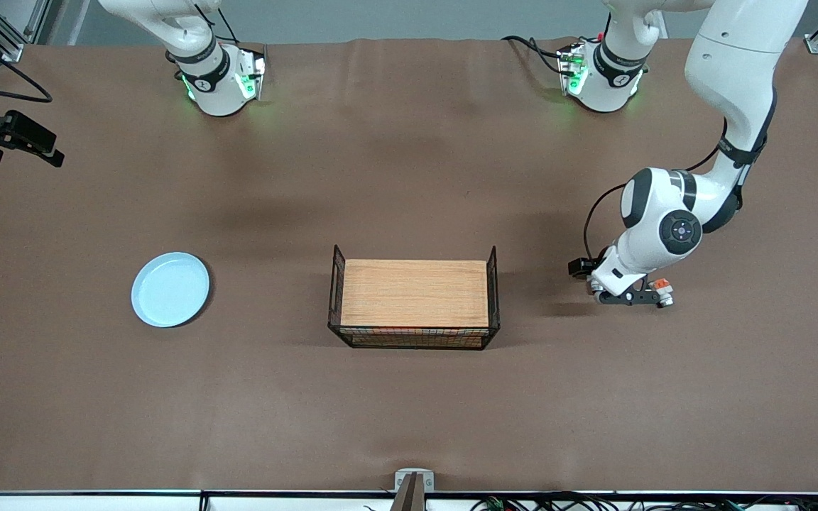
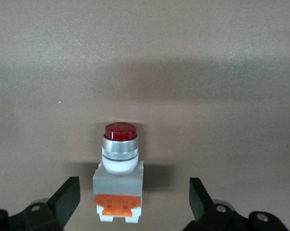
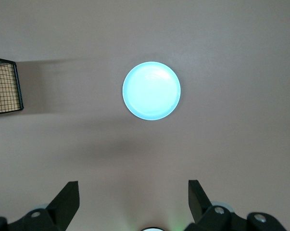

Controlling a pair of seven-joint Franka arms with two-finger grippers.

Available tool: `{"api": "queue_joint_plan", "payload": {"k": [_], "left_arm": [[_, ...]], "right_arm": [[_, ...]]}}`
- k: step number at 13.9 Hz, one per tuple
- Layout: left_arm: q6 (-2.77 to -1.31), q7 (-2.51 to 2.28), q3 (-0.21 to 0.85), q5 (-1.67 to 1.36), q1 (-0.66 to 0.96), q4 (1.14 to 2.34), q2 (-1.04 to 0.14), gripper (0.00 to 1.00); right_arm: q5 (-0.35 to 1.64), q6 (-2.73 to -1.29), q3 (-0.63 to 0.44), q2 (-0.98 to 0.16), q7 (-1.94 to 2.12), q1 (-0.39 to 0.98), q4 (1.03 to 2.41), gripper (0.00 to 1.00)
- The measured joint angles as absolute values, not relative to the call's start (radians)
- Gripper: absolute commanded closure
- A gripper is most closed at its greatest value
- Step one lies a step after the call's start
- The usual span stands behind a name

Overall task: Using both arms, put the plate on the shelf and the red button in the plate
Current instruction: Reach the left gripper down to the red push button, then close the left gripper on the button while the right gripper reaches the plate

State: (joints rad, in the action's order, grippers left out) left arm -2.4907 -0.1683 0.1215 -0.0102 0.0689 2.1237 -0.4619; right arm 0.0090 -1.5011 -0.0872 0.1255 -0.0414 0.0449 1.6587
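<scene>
Left gripper low on the desk, fingers wide around the red button. Right gripper wide, high over the plate.

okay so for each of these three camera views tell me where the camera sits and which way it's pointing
Front view: high across the table, facing both arm bases; shows plate, wire basket, left pincer.
Left wrist view: on the left wrist, looking down at the red button between open fingers.
Right wrist view: on the right wrist, high over the plate; right pincer open.
Shared: plate and basket, in the front and right wrist views.
</scene>
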Motion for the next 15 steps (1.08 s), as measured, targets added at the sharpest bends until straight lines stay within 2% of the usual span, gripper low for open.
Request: {"api": "queue_joint_plan", "payload": {"k": [6, 15], "left_arm": [[-2.532, -0.171, 0.12, -0.01, 0.066, 2.122, -0.482, 0.03], [-2.533, -0.175, 0.119, -0.01, 0.065, 2.122, -0.486, 0.52]], "right_arm": [[0.009, -1.502, -0.087, 0.126, -0.042, 0.045, 1.659, 0.0], [0.009, -1.493, -0.089, 0.126, -0.043, 0.044, 1.635, 0.0]]}}
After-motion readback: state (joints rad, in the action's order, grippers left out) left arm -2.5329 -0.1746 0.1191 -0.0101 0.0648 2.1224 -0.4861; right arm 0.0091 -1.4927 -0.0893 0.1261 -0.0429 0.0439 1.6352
